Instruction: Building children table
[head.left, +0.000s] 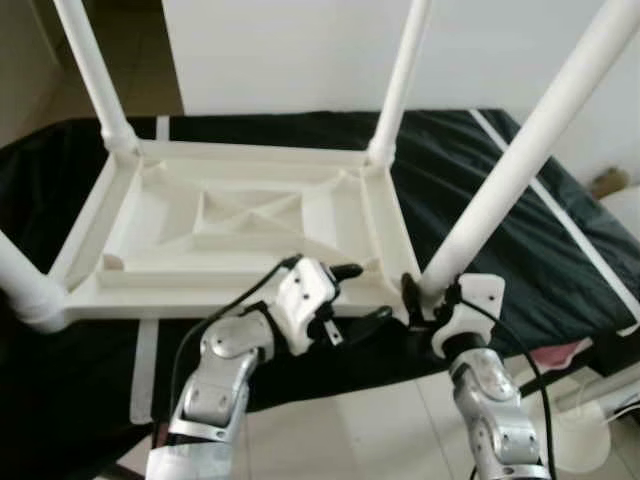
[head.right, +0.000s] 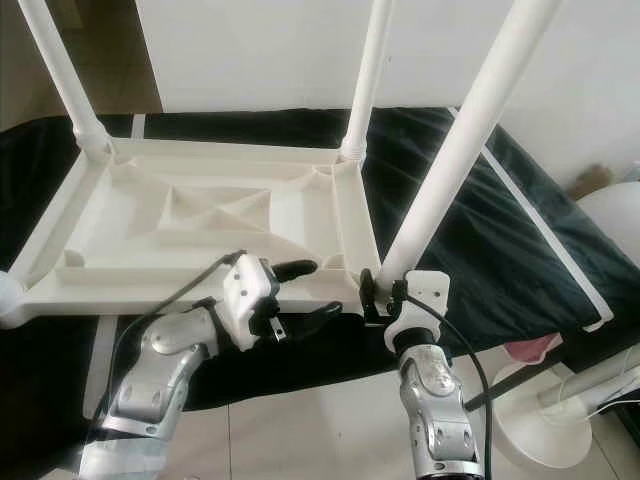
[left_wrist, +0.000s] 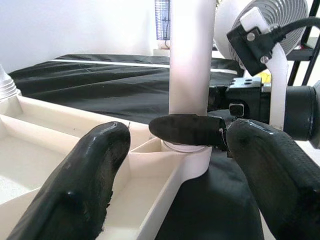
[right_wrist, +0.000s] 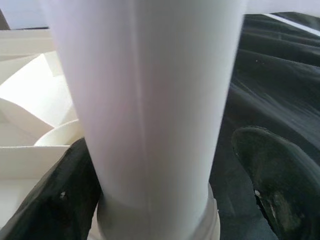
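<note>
So the little white table (head.left: 240, 230) is lying upside down on a table covered with a black sheet (head.left: 500, 210), all four legs sticking up in the air. The robot is busy at the corner nearest to it, roughly 5 o'clock on the frame.

The right hand (head.right: 385, 292) sits at the foot of the near right leg (head.left: 520, 160), right where it plugs into the corner socket. In the right wrist view its fingers (right_wrist: 272, 185) stand either side of the tube with a gap on one side, so it reads as loosely cupped around the leg, not clamped tight. The left hand (head.left: 345, 295) hangs spread open and empty over the near rim of the frame, just beside that same corner, one finger above the rim and one below it.

What could go wrong, I think:
- If that leg isn't fully seated, a sideways push from the right hand could rock it in the socket or pop it out.
- With the left hand not holding anything, the frame could slide or tip toward 6 o'clock, where its edge is already near the side of the table under it.
- Both hands are crowded at one corner, so they could bump each other.
</note>
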